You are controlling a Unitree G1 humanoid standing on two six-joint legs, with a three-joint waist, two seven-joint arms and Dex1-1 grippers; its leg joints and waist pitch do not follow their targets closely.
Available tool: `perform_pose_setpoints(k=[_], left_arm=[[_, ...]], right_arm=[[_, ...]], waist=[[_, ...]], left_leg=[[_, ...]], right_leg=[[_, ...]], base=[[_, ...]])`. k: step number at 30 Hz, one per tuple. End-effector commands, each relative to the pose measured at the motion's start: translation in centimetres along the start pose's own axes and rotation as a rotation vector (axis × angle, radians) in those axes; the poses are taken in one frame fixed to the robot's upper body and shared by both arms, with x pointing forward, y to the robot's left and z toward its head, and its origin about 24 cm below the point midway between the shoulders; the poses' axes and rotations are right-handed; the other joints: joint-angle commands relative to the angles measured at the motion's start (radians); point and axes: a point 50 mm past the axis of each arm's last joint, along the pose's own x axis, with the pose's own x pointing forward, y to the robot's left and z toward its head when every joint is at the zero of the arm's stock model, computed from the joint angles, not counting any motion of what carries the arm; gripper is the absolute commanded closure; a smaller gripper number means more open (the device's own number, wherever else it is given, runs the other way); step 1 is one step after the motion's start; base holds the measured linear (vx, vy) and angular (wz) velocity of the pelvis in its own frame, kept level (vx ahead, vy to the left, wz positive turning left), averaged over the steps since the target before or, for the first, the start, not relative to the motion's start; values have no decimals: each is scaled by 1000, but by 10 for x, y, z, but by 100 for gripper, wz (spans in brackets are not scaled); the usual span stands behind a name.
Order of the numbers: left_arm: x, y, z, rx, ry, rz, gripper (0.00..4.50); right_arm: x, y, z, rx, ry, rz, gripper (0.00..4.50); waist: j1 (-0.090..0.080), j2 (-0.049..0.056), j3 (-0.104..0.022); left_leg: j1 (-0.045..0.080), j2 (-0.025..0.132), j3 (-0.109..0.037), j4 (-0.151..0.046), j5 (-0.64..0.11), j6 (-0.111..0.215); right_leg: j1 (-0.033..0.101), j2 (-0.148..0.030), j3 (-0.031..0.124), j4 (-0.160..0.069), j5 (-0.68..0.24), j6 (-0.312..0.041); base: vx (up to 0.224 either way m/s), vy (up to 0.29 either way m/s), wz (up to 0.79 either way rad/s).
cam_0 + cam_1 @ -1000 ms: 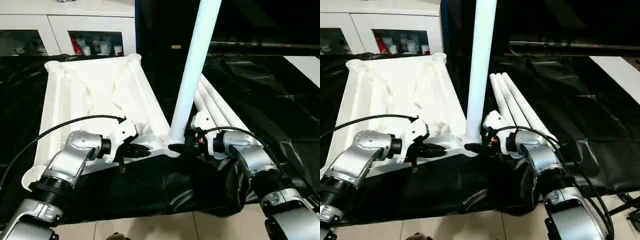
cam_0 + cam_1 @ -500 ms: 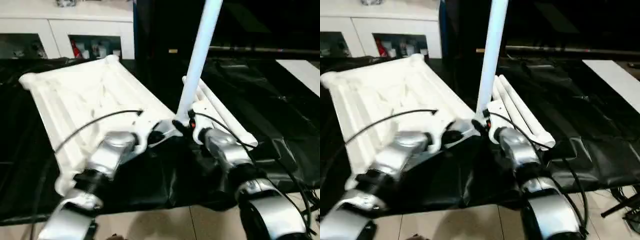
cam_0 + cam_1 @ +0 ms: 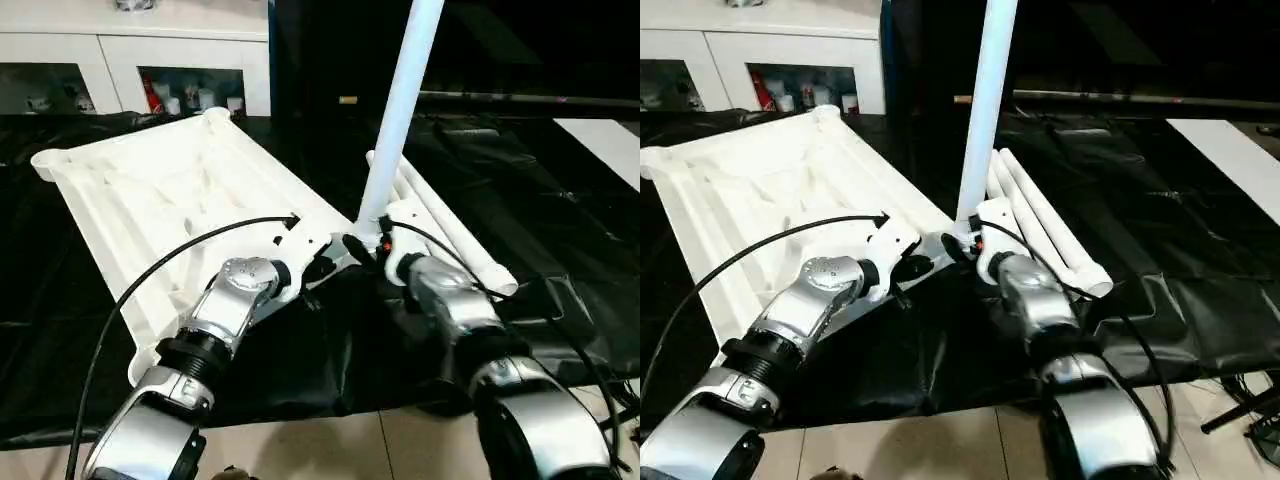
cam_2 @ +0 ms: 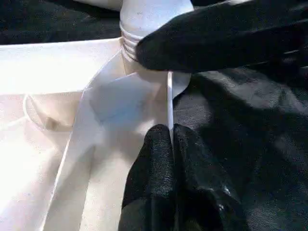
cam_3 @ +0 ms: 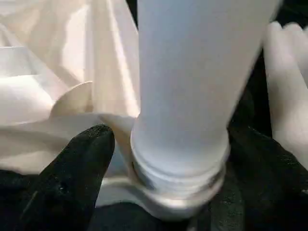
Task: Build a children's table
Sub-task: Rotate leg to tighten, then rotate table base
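Observation:
The children's table lies upside down as a white tabletop [image 3: 150, 190] on the black cover. One white leg [image 3: 395, 110] stands upright in its near right corner socket [image 5: 178, 192]. My right gripper [image 3: 360, 245] is at that leg's base, open, with a finger [image 5: 77, 168] on each side of the tube and a gap on one side. My left gripper [image 3: 322, 266] is just left of the socket, its fingers [image 4: 154, 159] shut on the tabletop's thin rim. Three more legs [image 3: 1050, 225] lie side by side to the right of the standing one.
The black-covered work table [image 3: 560, 200] stretches to the right, and its cover bunches at the front edge above the tiled floor [image 3: 330, 445]. A white cabinet with glass doors [image 3: 130, 70] stands behind. A white board [image 3: 610, 140] lies at the far right.
The tabletop has turned on the black cover. The leg still stands in the socket. My right gripper's fingers have spread apart at its base; the left stays shut on the rim.

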Motion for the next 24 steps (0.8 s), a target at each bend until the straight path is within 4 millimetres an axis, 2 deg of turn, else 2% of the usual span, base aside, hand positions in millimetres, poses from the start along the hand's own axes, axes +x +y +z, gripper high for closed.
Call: perform_pose_setpoints(k=[1,2,3,4,5,6,7,8,9,10,11,12,14,15,16,17,18,19,20,21,22,23,24], left_arm=[[2,2,15,14,-112,31,450],[2,3,17,13,-130,37,450],[2,3,19,10,-146,41,450],[0,4,25,-24,-202,31,422],[-2,5,28,-51,-238,12,405],[-5,5,31,-76,-270,-8,393],[-8,7,31,-79,-286,-20,393],[-11,9,29,-81,-300,-20,383],[-14,11,28,-85,-307,-22,366],[-18,14,27,-88,-322,-21,353],[-18,14,27,-88,-322,-21,347],[-21,16,26,-90,-330,-21,347],[-29,21,25,-89,-353,-24,334],[-35,25,24,-87,-360,-23,309],[-40,27,23,-86,-365,-22,305],[-54,39,16,-61,-333,26,304],[-54,39,16,-61,-333,26,304],[-65,50,9,-46,-291,94,297],[-68,54,7,-43,-278,117,267],[-76,64,2,-39,-254,189,262],[-85,75,-2,-35,-230,269,264],[-104,94,-3,-35,-231,434,264],[-106,97,-3,-36,-232,452,265]], right_arm=[[-5,5,17,-47,-79,102,56],[-7,4,19,-51,-87,107,56],[-9,3,19,-55,-92,112,56],[-15,0,22,-70,-107,132,52],[-21,-2,23,-94,-116,149,50],[-27,-4,24,-119,-123,167,50],[-31,-6,25,-135,-126,176,50],[-35,-7,25,-149,-126,186,50],[-37,-8,25,-154,-123,191,50],[-40,-8,24,-164,-117,197,50],[-40,-8,24,-164,-117,197,50],[-41,-8,24,-168,-113,199,50],[-44,-8,22,-168,-95,202,50],[-45,-7,19,-165,-80,209,50],[-46,-6,18,-163,-69,214,50],[-43,0,12,-168,-33,228,50],[-43,0,12,-168,-33,228,50],[-40,5,9,-168,-10,231,50],[-39,7,8,-166,-3,229,50],[-36,9,6,-163,14,222,50],[-32,11,3,-161,32,214,50],[-26,15,-1,-154,68,197,50],[-26,16,-2,-153,72,195,50]], waist=[[1,0,-54],[3,-1,-58],[3,-2,-60],[4,6,-58],[5,3,-61],[10,11,-65],[13,8,-68],[13,15,-70],[12,13,-72],[12,14,-78],[8,12,-79],[6,14,-79],[3,15,-76],[4,14,-75],[4,16,-73],[5,20,-70],[5,20,-70],[1,22,-65],[-3,21,-62],[-1,25,-61],[-1,25,-61],[-2,23,-60],[-2,23,-60]], left_leg=[[17,27,-23,-80,-381,-13],[17,28,-20,-77,-355,-3],[15,27,-20,-76,-343,1],[12,26,-19,-76,-328,3],[12,27,-18,-73,-317,5],[14,28,-16,-70,-288,10],[14,29,-14,-66,-267,14],[9,29,-14,-64,-229,24],[5,30,-15,-63,-203,30],[0,26,-14,-54,-128,56],[-4,24,-14,-52,-108,65],[0,22,-12,-49,-90,79],[0,22,-9,-49,-104,91],[2,25,-11,-51,-126,87],[3,25,-9,-52,-142,84],[9,31,-12,-57,-188,57],[9,31,-12,-57,-188,57],[12,32,-12,-64,-238,26],[9,30,-14,-67,-251,16],[17,31,-13,-69,-285,-5],[19,31,-13,-69,-298,-14],[17,31,-17,-73,-320,-32],[17,31,-17,-73,-320,-32]], right_leg=[[28,-54,38,-93,-394,-113],[29,-53,41,-87,-349,-119],[32,-55,40,-84,-343,-127],[35,-54,39,-88,-341,-133],[34,-54,40,-86,-327,-135],[34,-52,41,-79,-267,-159],[36,-52,41,-76,-224,-172],[39,-49,41,-65,-139,-198],[43,-48,39,-57,-90,-208],[48,-44,37,-40,43,-235],[51,-43,37,-36,76,-242],[48,-42,36,-34,110,-255],[48,-42,37,-38,94,-265],[50,-46,37,-39,56,-266],[47,-45,38,-43,30,-263],[43,-47,37,-48,-43,-251],[43,-47,37,-48,-43,-251],[38,-44,38,-55,-121,-227],[40,-43,38,-57,-148,-218],[32,-43,39,-63,-200,-200],[31,-43,40,-63,-210,-195],[30,-45,40,-64,-246,-178],[30,-45,40,-64,-246,-178]], base=[[0,0,0],[0,0,0],[0,0,0],[0,0,0],[0,0,0],[0,0,0],[57,-9,4],[57,-9,4],[59,2,-1],[50,10,-6],[50,10,-6],[0,0,0],[0,0,0],[0,0,0],[0,0,0],[0,0,0],[0,0,0],[0,0,0],[0,0,0],[0,0,0],[0,0,0],[0,0,0],[0,0,0]])
